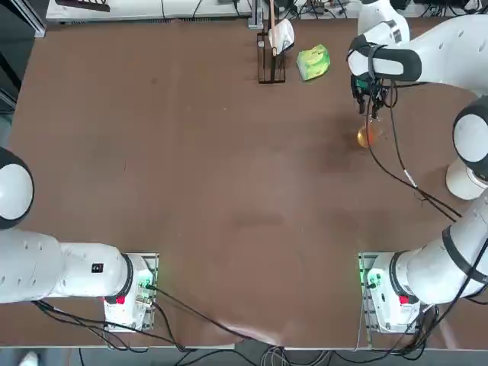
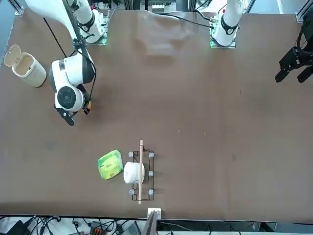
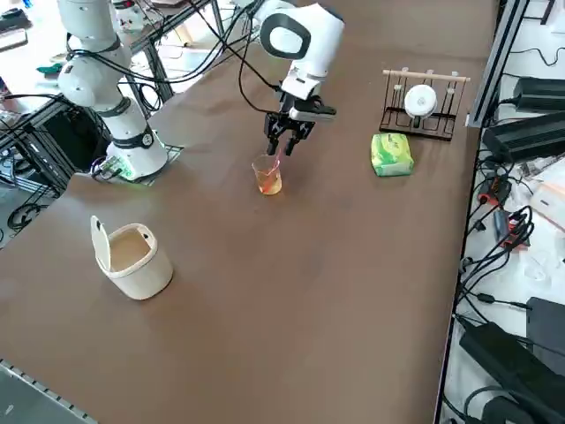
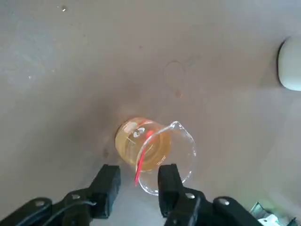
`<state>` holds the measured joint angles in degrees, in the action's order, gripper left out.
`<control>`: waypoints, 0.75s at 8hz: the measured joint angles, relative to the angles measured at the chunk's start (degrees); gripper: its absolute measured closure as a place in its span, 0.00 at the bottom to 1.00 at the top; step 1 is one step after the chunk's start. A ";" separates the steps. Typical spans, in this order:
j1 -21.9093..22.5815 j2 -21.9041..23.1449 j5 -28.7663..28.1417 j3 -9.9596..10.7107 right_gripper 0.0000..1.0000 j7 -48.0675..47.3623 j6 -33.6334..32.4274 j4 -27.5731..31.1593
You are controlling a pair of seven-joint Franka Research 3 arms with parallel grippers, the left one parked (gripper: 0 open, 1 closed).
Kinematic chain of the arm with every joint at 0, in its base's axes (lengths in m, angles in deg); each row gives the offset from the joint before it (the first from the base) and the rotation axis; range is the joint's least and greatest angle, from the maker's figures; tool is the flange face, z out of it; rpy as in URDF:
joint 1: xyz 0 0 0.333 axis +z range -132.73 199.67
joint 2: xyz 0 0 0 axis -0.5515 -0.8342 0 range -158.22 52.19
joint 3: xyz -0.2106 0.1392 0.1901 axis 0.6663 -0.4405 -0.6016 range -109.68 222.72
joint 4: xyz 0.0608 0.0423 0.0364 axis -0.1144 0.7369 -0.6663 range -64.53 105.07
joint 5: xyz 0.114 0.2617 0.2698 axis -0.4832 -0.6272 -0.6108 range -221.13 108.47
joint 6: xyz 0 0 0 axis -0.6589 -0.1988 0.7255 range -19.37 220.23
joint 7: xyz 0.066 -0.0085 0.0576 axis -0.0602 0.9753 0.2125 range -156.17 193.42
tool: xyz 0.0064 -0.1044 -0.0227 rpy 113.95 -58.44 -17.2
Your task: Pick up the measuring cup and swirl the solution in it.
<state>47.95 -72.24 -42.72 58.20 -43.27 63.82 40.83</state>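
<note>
The measuring cup (image 3: 267,175) is a small clear glass vessel standing on the brown table (image 3: 335,265), right of centre in the top view (image 1: 367,136). The orange solution (image 4: 141,143) fills its lower body. My right gripper (image 3: 282,146) hangs beside it, pointing down at a tilt. In the wrist view the gripper (image 4: 139,176) is open, one finger (image 4: 109,181) outside the near rim and the other (image 4: 169,181) over the rim, with a gap showing between them. A thin red stick in the glass runs between the fingers. In the front view the wrist hides the cup.
A green lump (image 1: 313,62) and a wire rack (image 1: 271,65) holding a white cup (image 1: 281,34) stand at the table's far edge. A cream lidded container (image 3: 132,256) sits near the right arm's side. The arm's cable (image 1: 396,168) trails across the table.
</note>
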 joint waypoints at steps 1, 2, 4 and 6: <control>-0.01 0.00 0.00 0.00 0.52 -0.02 -0.01 0.00; -0.02 -0.02 0.00 0.01 0.53 -0.02 -0.01 0.01; -0.01 -0.27 0.00 0.01 0.56 -0.03 -0.02 0.06; -0.02 -0.67 0.00 0.01 0.59 -0.06 -0.02 0.06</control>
<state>47.93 -72.92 -42.72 58.21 -43.34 63.80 40.89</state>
